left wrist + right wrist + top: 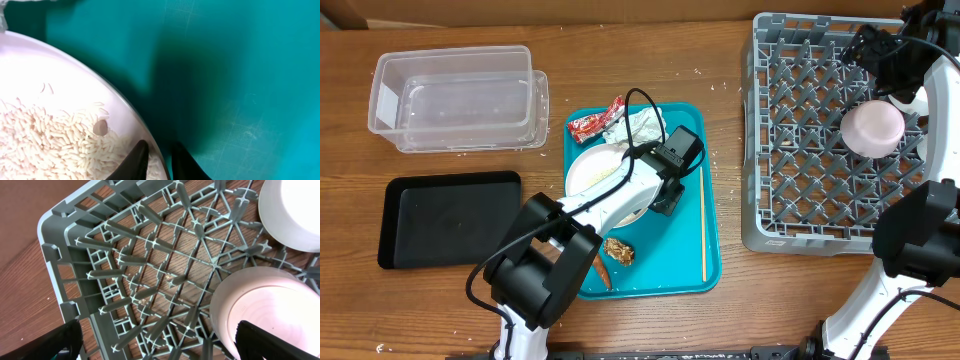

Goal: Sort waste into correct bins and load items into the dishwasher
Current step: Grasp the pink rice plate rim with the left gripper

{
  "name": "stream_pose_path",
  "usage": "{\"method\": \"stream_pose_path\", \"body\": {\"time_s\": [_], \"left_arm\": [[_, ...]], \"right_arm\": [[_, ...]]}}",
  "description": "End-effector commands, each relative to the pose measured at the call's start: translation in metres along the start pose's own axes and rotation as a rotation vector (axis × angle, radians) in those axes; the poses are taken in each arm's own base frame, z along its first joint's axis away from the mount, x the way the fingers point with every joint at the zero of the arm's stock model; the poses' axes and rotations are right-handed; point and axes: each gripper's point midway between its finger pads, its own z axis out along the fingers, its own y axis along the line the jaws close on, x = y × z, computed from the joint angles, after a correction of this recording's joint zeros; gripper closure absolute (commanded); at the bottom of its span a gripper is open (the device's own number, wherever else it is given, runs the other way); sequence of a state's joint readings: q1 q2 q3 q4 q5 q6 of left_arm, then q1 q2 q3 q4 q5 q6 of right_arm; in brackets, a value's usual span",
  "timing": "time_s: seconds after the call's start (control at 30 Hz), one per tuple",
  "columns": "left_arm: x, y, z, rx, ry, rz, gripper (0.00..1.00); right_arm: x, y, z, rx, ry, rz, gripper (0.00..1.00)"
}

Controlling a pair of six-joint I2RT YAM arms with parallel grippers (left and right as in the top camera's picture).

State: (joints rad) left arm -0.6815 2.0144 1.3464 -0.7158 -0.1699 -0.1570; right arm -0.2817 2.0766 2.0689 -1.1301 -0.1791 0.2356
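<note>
Ok, teal tray (695,250) sits mid-table, everything placed vs. it. White plate (590,168) lies on the tray's left half w/ rice (55,140) spread over it. Left gripper (160,161) is at the plate's tray-centre edge: fingers nearly together, one over the plate, one over bare tray, rim btwn them.

Also on the tray: red wrapper (592,122) at the far-left corner, crumpled napkin (642,125) just beside it, thin chopstick (702,225) lying along the right edge, brown food scraps (618,250) near the front edge, just beside the plate.

Left of the tray: clear plastic bin (455,95) toward the back, black bin (445,215) nearer the front, both apart from the tray.

Right of the tray: grey dish rack (800,180), w/ a pink bowl (872,127) upside down inside. Right gripper (170,345) hangs over the rack's far side, fingers wide apart, nothing btwn them. Its wrist cam shows a 2nd white round piece (295,210) just beside the bowl; can't tell what it is.
</note>
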Motion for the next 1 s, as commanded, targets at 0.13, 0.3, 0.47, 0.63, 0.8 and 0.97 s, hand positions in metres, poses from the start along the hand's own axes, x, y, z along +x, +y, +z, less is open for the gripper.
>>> {"method": "stream_pose_path", "body": {"time_s": [0.13, 0.3, 0.47, 0.63, 0.8, 0.97], "left_arm": [[-0.001, -0.004, 0.002, -0.015, 0.005, 0.021, 0.89], [-0.002, -0.007, 0.0, -0.016, 0.004, 0.03, 0.96], [-0.009, -0.014, -0.01, -0.026, -0.007, 0.051, 0.96], [-0.012, -0.016, -0.019, -0.061, -0.012, 0.07, 0.96], [-0.003, -0.016, -0.022, -0.067, 0.025, 0.07, 0.96], [0.006, -0.015, -0.022, -0.077, 0.061, 0.036, 0.96]], "right_arm": [[-0.013, 0.006, -0.024, -0.019, -0.063, -0.003, 0.0], [-0.013, 0.006, -0.024, -0.019, -0.063, -0.003, 0.0], [-0.013, 0.006, -0.024, -0.019, -0.063, -0.003, 0.0], [-0.013, 0.006, -0.024, -0.019, -0.063, -0.003, 0.0], [-0.013, 0.006, -0.024, -0.018, -0.063, -0.003, 0.0], [-0.013, 0.006, -0.024, -0.018, -0.063, -0.003, 0.0]]}}
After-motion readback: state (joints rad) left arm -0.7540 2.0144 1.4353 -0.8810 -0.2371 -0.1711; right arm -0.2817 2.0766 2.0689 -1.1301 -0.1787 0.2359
